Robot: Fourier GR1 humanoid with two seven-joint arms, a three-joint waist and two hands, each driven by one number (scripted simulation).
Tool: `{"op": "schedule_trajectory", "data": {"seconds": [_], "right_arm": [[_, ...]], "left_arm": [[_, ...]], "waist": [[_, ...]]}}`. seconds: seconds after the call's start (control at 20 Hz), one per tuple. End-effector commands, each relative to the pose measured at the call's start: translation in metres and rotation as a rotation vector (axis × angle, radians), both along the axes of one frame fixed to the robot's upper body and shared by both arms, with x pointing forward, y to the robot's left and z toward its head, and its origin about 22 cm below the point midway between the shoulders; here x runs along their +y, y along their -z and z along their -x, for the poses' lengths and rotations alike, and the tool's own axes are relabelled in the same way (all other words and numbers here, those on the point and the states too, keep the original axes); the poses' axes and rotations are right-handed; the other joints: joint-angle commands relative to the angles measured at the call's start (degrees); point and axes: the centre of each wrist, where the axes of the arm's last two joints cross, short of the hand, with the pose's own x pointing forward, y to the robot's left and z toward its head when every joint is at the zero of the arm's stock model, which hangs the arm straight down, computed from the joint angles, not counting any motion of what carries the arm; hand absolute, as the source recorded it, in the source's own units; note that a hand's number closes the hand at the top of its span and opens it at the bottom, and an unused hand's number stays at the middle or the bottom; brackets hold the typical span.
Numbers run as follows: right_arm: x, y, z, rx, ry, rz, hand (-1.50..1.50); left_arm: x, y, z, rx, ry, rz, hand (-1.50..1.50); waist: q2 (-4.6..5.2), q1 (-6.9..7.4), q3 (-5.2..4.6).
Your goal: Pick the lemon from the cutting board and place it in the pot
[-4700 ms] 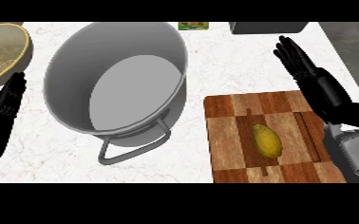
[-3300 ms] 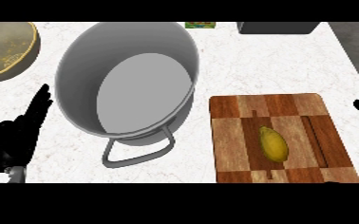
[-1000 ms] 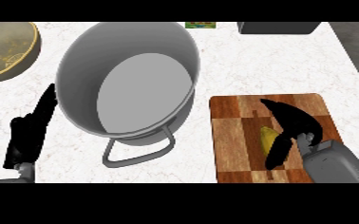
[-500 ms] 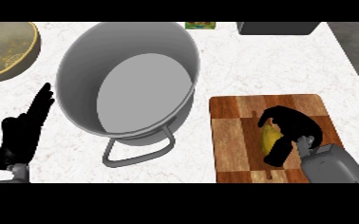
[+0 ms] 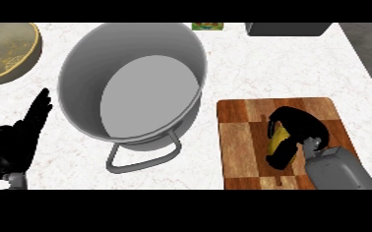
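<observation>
Currently, in the head view, the right hand (image 5: 298,130) is curled over the lemon (image 5: 278,136) on the cutting board (image 5: 240,142), fingers on the far side and thumb on the near side, with only a yellow strip of the fruit showing between them. Half a second ago the fingers were arched above the lemon with more of it visible; a second ago they were straight and extended over it. The closure therefore appears complete or nearly so, though contact under the palm is hidden.

The lemon lies on the cutting board, roughly where it lay in the earliest picture; it has not been lifted. The pot (image 5: 131,86) stands to the left of the board, its rim near the board's upper left corner, its handle pointing toward the lower edge, its interior holding nothing.

The left hand (image 5: 25,132) rests open at the view's left edge, fingers up, beside the pot wall.

Judgement: the grasp phase is ending. The next step calls for a vertical lift high enough to pass over the tall pot rim before moving left.
</observation>
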Motion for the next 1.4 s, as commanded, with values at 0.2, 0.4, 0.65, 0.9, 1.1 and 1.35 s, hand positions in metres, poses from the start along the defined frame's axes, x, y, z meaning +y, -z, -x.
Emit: {"op": "schedule_trajectory", "data": {"seconds": [0.2, 0.4, 0.65, 0.9, 1.1, 1.35], "right_arm": [[0.185, -0.037, 0.068, -0.159, -0.691, -0.133, 1.5], [0.235, -0.041, 0.106, -0.326, -0.855, -0.09, 1.5], [0.249, -0.07, 0.142, -0.637, -0.88, -0.126, 1.5], [0.252, -0.106, 0.147, -0.951, -0.727, -0.195, 1.5], [0.258, -0.122, 0.139, -0.962, -0.624, -0.315, 1.5], [0.268, -0.141, 0.126, -1.003, -0.539, -0.427, 1.5]], "left_arm": [[-0.022, 0.001, -0.013, 0.0, 0.089, 0.001, 0.0], [-0.024, -0.005, -0.016, -0.001, 0.101, 0.006, 0.0], [-0.012, -0.003, -0.014, 0.015, 0.056, -0.007, 0.0], [-0.02, 0.003, -0.015, 0.026, 0.047, 0.01, 0.0], [-0.017, -0.008, -0.016, 0.0, 0.054, -0.015, 0.0], [-0.012, -0.007, -0.015, 0.006, 0.042, 0.0, 0.0]], "waist": [[0.1, 5.19, 0.02], [-0.01, 5.98, 0.15], [-0.42, 3.36, 0.16], [-0.61, 2.39, 0.13], [-0.29, 2.96, 0.12], [-0.1, 2.53, 0.13]]}}
